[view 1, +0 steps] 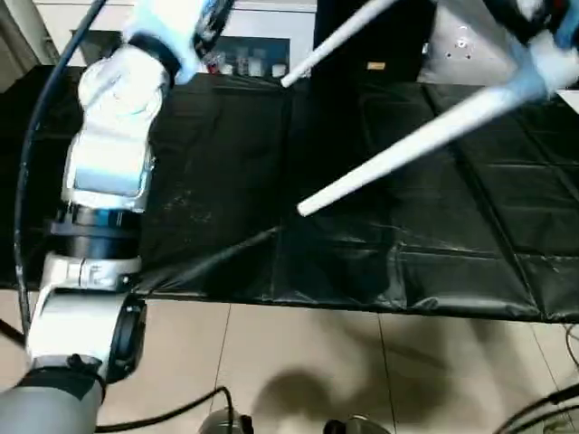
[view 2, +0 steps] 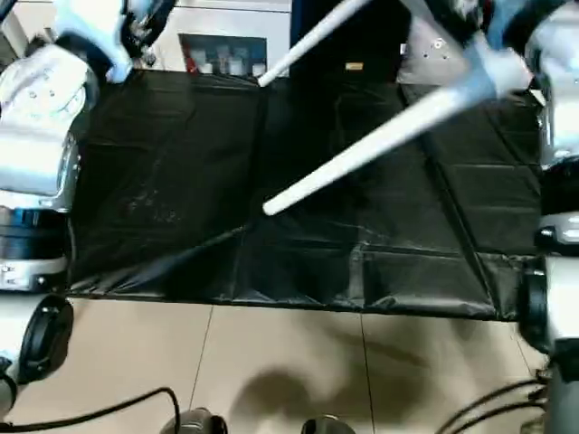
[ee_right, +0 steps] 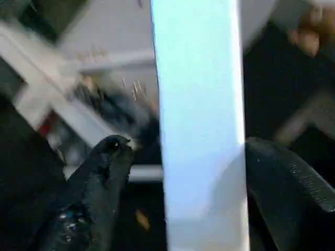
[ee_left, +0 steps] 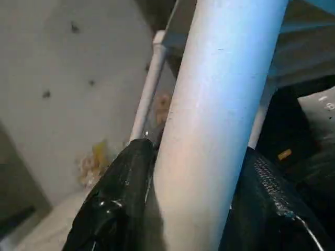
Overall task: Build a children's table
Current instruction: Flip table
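Two white tapered tube legs of the children's table hang in the air above the black-covered worktable (view 1: 226,181); near leg (view 1: 425,145) slants from upper right down to a free end over the mid-table, not touching the cover; far leg (view 1: 339,41) runs parallel behind it, free end near the table's back edge; tabletop (view 1: 470,36) is partly seen at top right as a pale blurred shape where both legs seem to root, but socket joints can't be made out. Left wrist view: a thick white leg (ee_left: 220,120) sits btwn the left gripper (ee_left: 196,209) fingers; one black finger (ee_left: 118,198) presses the tube's side, the other, ribbed, lies against the opp. side, so jaws are clamped on the leg; a second thinner leg (ee_left: 149,86) shows behind. Right wrist view: right gripper (ee_right: 204,204) straddles a white leg (ee_right: 201,120); one finger (ee_right: 97,188) stands clear of the tube w/ a dark gap, the other ribbed finger (ee_right: 288,188) is just beside it, so jaws stand apart, not pinching. Head views: left arm (view 1: 109,172), white and silver w/ black wrist ring, rises along the left side; right arm (view 2: 552,81) at far right edge; pale tiled floor (view 1: 317,362) below the table's front edge, black cables (view 1: 172,411) trailing over it; shelves w/ small items (view 1: 244,63) behind the table.
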Available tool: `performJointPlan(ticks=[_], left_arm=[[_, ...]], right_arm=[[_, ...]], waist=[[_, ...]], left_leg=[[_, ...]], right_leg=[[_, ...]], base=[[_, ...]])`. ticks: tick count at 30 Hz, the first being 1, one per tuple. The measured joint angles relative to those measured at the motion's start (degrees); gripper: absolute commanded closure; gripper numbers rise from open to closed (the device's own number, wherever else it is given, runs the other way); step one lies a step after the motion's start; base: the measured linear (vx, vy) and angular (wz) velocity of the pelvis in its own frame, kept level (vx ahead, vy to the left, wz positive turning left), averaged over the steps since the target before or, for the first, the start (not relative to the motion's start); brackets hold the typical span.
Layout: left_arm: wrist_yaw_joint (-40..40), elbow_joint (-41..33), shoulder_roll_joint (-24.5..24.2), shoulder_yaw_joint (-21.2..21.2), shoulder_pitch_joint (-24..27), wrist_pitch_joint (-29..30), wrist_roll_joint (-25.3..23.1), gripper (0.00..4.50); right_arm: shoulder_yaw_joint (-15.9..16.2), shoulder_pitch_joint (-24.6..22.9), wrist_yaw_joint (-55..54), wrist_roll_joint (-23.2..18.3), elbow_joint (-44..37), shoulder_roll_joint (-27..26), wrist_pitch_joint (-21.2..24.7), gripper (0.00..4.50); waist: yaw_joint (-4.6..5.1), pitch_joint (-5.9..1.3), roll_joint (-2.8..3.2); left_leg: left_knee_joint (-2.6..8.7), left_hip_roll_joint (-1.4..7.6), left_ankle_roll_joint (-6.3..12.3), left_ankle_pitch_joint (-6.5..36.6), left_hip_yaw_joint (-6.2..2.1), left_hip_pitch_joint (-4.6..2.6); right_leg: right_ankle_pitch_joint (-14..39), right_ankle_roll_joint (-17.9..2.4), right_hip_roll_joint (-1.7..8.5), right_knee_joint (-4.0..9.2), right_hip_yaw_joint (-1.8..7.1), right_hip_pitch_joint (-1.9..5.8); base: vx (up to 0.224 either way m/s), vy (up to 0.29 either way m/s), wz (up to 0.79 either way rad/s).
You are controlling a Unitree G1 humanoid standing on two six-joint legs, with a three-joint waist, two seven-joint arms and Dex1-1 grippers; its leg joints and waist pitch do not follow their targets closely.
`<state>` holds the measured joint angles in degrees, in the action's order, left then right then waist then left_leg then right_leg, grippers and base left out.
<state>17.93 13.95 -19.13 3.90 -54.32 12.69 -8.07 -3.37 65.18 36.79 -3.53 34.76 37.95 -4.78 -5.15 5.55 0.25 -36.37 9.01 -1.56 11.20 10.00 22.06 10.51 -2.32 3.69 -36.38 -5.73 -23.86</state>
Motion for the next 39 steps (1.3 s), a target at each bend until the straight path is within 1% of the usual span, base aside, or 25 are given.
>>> performJointPlan(ticks=[1,2,3,4,5,7,8,10,11,12,14,15,16,17,20,22,23,26,29,34,36,39], left_arm=[[0.0,0.1,0.2,0.0,0.1,0.1,0.0,2.52],[-0.1,0.2,0.7,-0.1,0.1,0.4,0.0,2.52],[-0.1,0.4,1.2,-0.4,0.2,0.4,0.0,2.53],[-0.1,0.5,1.6,-0.7,0.3,0.3,0.0,2.55],[0.4,0.6,1.6,-1.2,0.7,-0.9,0.5,2.59],[1.0,1.0,1.1,-1.5,1.5,-2.7,0.9,2.69],[1.3,1.1,0.6,-1.3,2.4,-3.7,1.4,2.72],[1.9,1.6,0.1,-0.8,3.3,-5.0,1.8,2.78],[2.2,2.1,-0.1,-0.4,3.8,-5.9,2.0,2.79],[2.5,2.3,-0.4,-0.3,4.5,-6.5,2.1,2.8],[2.8,2.8,-0.5,0.0,5.1,-6.9,2.5,2.85],[3.0,3.0,-0.7,0.2,5.4,-6.9,2.7,2.87],[3.0,3.3,-0.7,0.4,5.7,-6.9,2.9,2.87],[3.0,3.3,-0.8,0.4,6.1,-7.2,3.1,2.88],[3.2,3.5,-1.1,0.5,6.6,-8.2,3.7,2.89],[3.3,3.8,-1.2,0.4,6.7,-8.9,3.9,2.9],[3.3,3.9,-1.2,0.3,6.8,-9.3,3.9,2.9],[3.3,3.8,-1.3,0.3,6.9,-9.6,3.9,2.91],[3.3,3.6,-1.7,0.3,7.3,-10.1,4.0,2.91],[3.3,3.4,-2.0,0.3,7.7,-10.4,4.4,2.91],[3.5,3.3,-2.3,0.4,7.9,-10.7,4.5,2.91],[3.7,3.3,-2.3,0.3,8.0,-11.0,4.5,2.91]], right_arm=[[-0.9,0.0,1.2,-1.7,-1.0,-0.8,-0.8,0.47],[-1.0,0.1,2.1,-3.5,-1.7,-2.2,-1.7,0.36],[-2.2,0.1,3.1,-7.1,-2.4,-4.5,-1.9,0.25],[-3.0,0.2,3.5,-8.9,-2.7,-5.5,-1.9,0.17],[-4.9,0.4,3.5,-11.7,-3.0,-6.5,-1.1,0.11],[-8.8,0.9,2.0,-15.1,-3.5,-6.6,0.2,0.0],[-12.3,1.1,-0.6,-17.5,-4.5,-6.7,1.2,0.0],[-16.3,1.0,-3.7,-19.7,-5.9,-6.3,2.2,0.0],[-18.9,-1.3,-5.4,-21.7,-8.6,-6.2,3.3,0.0],[-20.4,-3.1,-6.3,-22.8,-9.9,-6.2,4.1,0.0],[-22.5,-7.0,-7.0,-24.7,-11.3,-6.5,5.8,0.0],[-23.6,-10.6,-7.0,-26.6,-13.3,-7.3,7.0,0.0],[-24.1,-12.9,-6.9,-28.1,-14.5,-8.0,8.1,0.0],[-24.6,-17.4,-5.7,-30.9,-17.8,-9.0,10.3,0.0],[-24.4,-25.9,-2.9,-35.3,-22.7,-11.2,15.5,0.0],[-24.3,-28.8,-2.6,-35.6,-23.8,-12.2,16.9,0.0],[-24.3,-30.6,-2.8,-35.5,-23.8,-12.9,17.2,0.0],[-24.2,-33.3,-3.5,-34.9,-20.6,-15.5,16.7,0.0],[-24.1,-33.9,-4.8,-34.3,-16.3,-17.8,15.6,0.0],[-22.7,-33.0,-5.4,-32.8,-13.9,-17.9,15.2,0.0],[-20.9,-30.0,-4.8,-31.5,-9.3,-17.9,15.3,0.0],[-19.2,-25.4,-3.7,-29.7,-3.5,-18.0,15.0,0.0]], waist=[[0.0,-0.01,-0.02],[-0.01,0.0,-0.09],[-0.08,0.04,-0.17],[-0.25,0.05,-0.19],[-0.3,0.08,-0.24],[-0.52,0.08,-0.28],[-0.68,0.05,-0.34],[-0.86,0.0,-0.47],[-1.07,-0.08,-0.76],[-1.14,-0.07,-0.85],[-1.16,-0.03,-0.89],[-1.19,-0.02,-0.87],[-1.18,0.01,-0.8],[-1.21,0.01,-0.82],[-1.24,0.04,-0.81],[-1.23,0.03,-0.81],[-1.22,0.04,-0.92],[-0.98,0.04,-0.99],[-0.71,0.07,-1.01],[-0.74,0.04,-1.12],[-0.51,0.04,-1.1],[-0.52,0.04,-1.1]], left_leg=[[0.0,0.0,0.03,0.0,0.0,0.0],[0.0,0.0,0.05,0.0,0.0,-0.01],[0.01,0.02,0.12,-0.1,-0.01,0.09],[0.01,0.03,0.17,-0.1,-0.01,0.2],[0.01,0.02,0.28,-0.2,0.02,0.33],[0.01,0.01,0.36,-0.2,0.08,0.46],[0.01,-0.01,0.43,-0.1,0.12,0.52],[0.02,-0.03,0.49,-0.1,0.12,0.55],[0.13,-0.02,0.48,-0.1,0.08,0.49],[0.14,-0.02,0.49,-0.1,0.06,0.42],[0.18,-0.01,0.47,-0.1,0.06,0.45],[0.21,-0.01,0.46,-0.1,0.06,0.45],[0.23,-0.01,0.45,-0.1,0.08,0.46],[0.33,0.0,0.43,-0.1,0.07,0.44],[0.44,0.03,0.38,-0.2,0.08,0.42],[0.47,0.04,0.36,-0.2,0.1,0.42],[0.49,0.06,0.36,-0.2,0.1,0.38],[0.59,0.09,0.35,-0.2,0.12,0.34],[0.64,0.08,0.36,-0.2,0.18,0.38],[0.79,0.07,0.35,-0.2,0.19,0.37],[0.8,0.07,0.34,-0.2,0.2,0.34],[0.8,0.08,0.33,-0.2,0.2,0.33]], right_leg=[[0.0,0.0,0.0,0.02,0.0,0.04],[0.0,0.0,0.0,0.07,0.0,0.08],[0.0,0.0,0.0,0.17,-0.04,0.09],[0.0,0.0,0.0,0.26,-0.04,0.09],[-0.1,-0.1,0.01,0.32,-0.02,0.09],[-0.2,-0.4,0.02,0.41,0.06,0.1],[-0.3,-0.5,0.02,0.44,0.11,0.1],[-0.3,-0.5,0.01,0.45,0.15,0.12],[-0.3,-0.5,-0.03,0.52,0.14,0.23],[-0.3,-0.4,-0.05,0.54,0.15,0.29],[-0.3,-0.4,-0.05,0.58,0.14,0.3],[-0.3,-0.4,-0.05,0.59,0.13,0.31],[-0.4,-0.3,-0.04,0.62,0.14,0.28],[-0.4,-0.2,-0.05,0.7,0.12,0.33],[-0.5,-0.1,-0.05,0.76,0.09,0.35],[-0.5,-0.1,-0.05,0.82,0.08,0.34],[-0.5,-0.1,-0.07,0.89,0.07,0.39],[-0.4,0.2,-0.09,1.2,0.03,0.5],[-0.4,0.2,-0.07,1.29,0.06,0.5],[-0.5,0.0,-0.08,1.32,0.04,0.5],[-0.5,0.0,-0.07,1.29,0.04,0.49],[-0.5,0.0,-0.07,1.27,0.04,0.51]], base=[[0.0,0.0,0.0],[0.0,0.0,0.0],[0.0,0.0,0.0],[0.0,0.0,0.0],[0.0,0.0,0.0],[0.0,0.0,0.0],[0.0,0.0,0.0],[0.0,0.0,0.0],[0.0,0.0,0.0],[0.0,0.0,0.0],[0.0,0.0,0.0],[0.0,0.0,0.0],[0.0,0.0,0.0],[0.0,0.0,0.0],[0.0,0.0,0.0],[0.0,0.0,0.0],[0.0,0.0,0.0],[0.0,0.0,0.0],[0.0,0.0,0.0],[0.0,0.0,0.0],[0.0,0.0,0.0],[0.0,0.0,0.0]])
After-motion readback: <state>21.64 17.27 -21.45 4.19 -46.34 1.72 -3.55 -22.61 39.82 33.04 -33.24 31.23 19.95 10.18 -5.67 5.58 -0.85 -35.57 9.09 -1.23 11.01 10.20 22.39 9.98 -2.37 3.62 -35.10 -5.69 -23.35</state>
